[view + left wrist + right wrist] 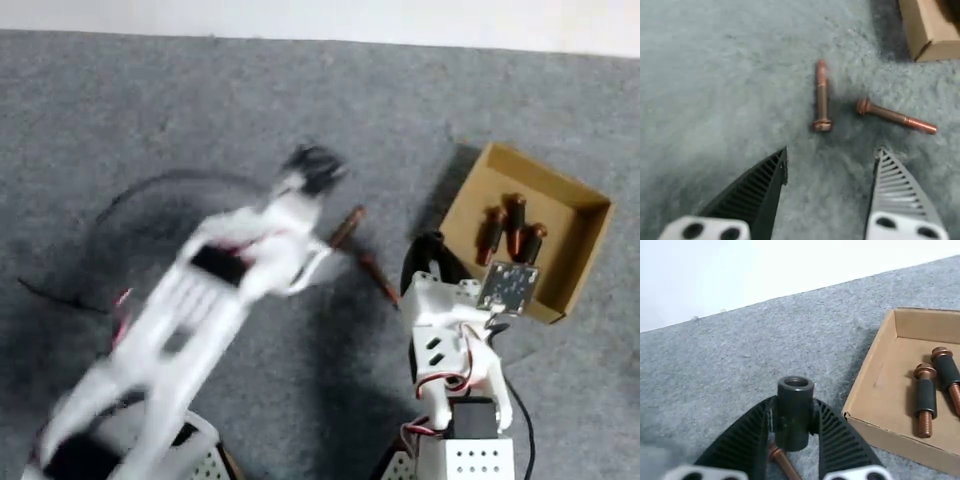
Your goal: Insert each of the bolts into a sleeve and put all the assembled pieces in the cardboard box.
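Sleeve (795,412) upright between right fingers (837,440)

The left arm (190,300) blurs in the high view, its wrist camera a dark smudge. In the right wrist view a bolt (783,462) lies half hidden under the sleeve (795,390) in the right claw (794,407), and the cardboard box (875,390) runs off the edge.

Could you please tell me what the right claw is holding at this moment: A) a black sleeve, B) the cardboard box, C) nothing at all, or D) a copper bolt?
A: the right claw is shut on a black sleeve, gripping it from both sides.
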You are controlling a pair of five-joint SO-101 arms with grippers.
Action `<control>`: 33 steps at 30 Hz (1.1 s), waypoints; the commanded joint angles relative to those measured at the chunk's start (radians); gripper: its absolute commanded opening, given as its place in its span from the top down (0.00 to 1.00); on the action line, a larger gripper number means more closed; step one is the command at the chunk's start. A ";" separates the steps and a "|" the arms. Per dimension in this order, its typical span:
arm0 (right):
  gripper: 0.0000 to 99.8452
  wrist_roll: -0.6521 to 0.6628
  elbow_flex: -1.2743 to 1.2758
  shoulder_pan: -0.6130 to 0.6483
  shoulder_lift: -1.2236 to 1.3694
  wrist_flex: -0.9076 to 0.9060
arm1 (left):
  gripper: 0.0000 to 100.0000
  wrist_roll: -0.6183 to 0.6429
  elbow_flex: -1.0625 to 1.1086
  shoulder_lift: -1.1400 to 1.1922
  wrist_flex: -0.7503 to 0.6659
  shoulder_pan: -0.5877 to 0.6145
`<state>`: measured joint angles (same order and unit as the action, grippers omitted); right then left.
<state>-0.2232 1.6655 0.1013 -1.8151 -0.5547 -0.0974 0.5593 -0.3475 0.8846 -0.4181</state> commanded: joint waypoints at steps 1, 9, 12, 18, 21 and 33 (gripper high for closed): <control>0.99 0.012 0.047 -0.012 -0.021 0.007 | 0.73 -0.006 -0.263 0.314 -0.015 -0.033; 0.99 0.012 0.054 -0.010 -0.021 0.039 | 0.73 -0.008 -0.524 0.682 -0.015 -0.024; 0.99 0.012 0.054 -0.010 -0.021 0.039 | 0.73 -0.008 -0.596 0.766 -0.015 -0.024; 0.99 0.012 0.054 -0.010 -0.021 0.038 | 0.73 -0.008 -0.656 0.880 -0.014 0.007; 0.99 0.012 0.054 -0.010 -0.021 0.036 | 0.73 -0.008 -0.674 0.892 0.015 0.018; 0.99 0.012 0.054 -0.012 -0.021 0.036 | 0.74 -0.008 -0.702 0.900 0.170 0.035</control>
<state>-0.2232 1.6686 0.1013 -1.8151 -0.5455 -0.0990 -0.1158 0.5593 0.9996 -0.3905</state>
